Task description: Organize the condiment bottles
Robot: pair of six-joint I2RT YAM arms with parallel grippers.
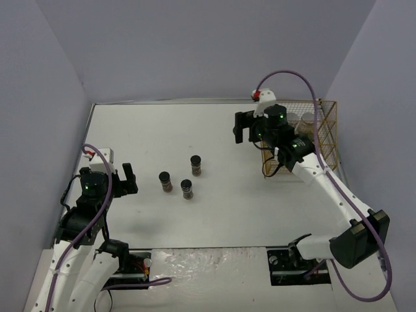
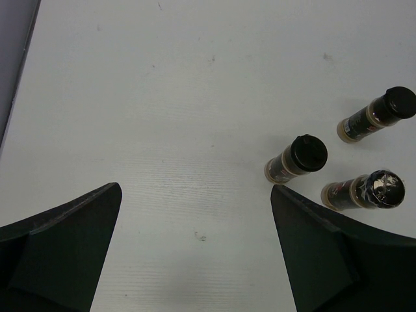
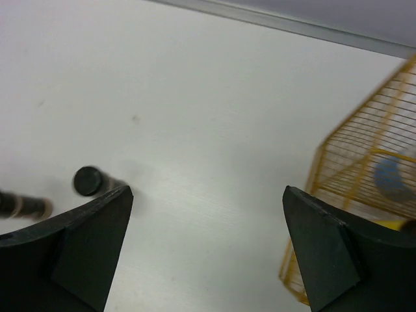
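Saw R gripper [image 3: 208,194] spread wide, empty; gold wire basket [image 3: 351,153] just right of it. L gripper [image 2: 195,190] likewise agape, empty; three black-lidded jars [image 2: 299,158] stood ahead-right, apart. Labels too small to read.

You've got a white table [image 1: 214,214], plain lavender-grey walls [image 1: 195,45] on three sides, a grey strip [image 3: 292,26] along its far edge, and even, soft light.

Three dark jars [image 1: 165,181] [image 1: 187,188] [image 1: 195,164]; one wire basket [image 1: 327,123].
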